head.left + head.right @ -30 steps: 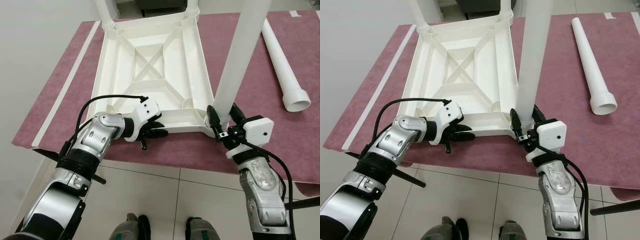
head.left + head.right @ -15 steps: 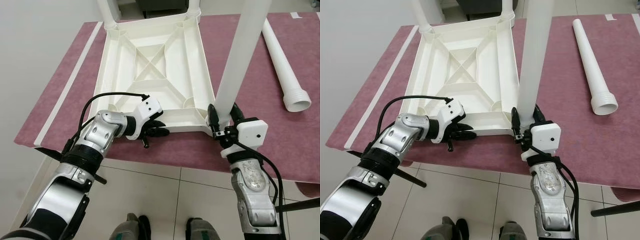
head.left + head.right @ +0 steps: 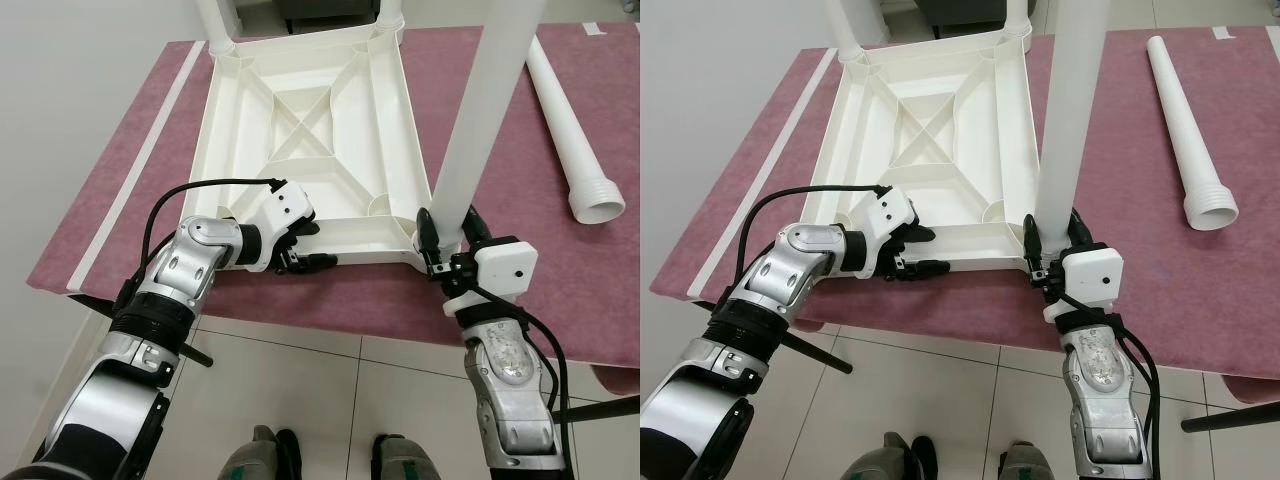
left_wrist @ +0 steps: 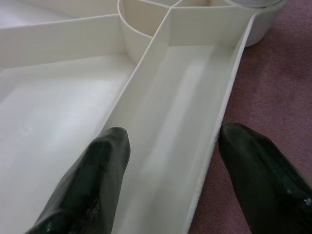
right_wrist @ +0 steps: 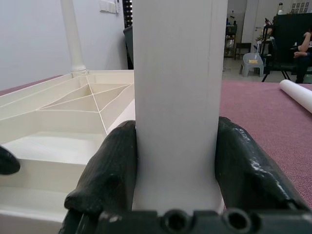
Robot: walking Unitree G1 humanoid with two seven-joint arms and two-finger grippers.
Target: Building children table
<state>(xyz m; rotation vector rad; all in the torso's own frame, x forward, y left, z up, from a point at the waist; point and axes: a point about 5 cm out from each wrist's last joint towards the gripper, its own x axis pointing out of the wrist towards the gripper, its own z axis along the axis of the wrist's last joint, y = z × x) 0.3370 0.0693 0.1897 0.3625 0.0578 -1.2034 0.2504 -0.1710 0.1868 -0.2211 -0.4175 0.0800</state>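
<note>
Inverted white table panel [image 3: 305, 130] lies on maroon tabletop [image 3: 130, 190], sockets up for legs. Right hand [image 3: 447, 238] clenched on upright leg [image 3: 480, 120] at panel's near right corner, likely seating it. Left hand [image 3: 296, 246] spread, straddling panel's near rim to brace. 1 spare leg [image 3: 568, 125] lies right of panel.

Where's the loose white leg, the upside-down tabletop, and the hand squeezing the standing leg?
loose leg [image 3: 1185, 130], right eye view, mid tube.
tabletop [image 3: 305, 105], left eye view, crossed ribs.
right gripper [image 5: 175, 168], right wrist view, between fingertips.
</note>
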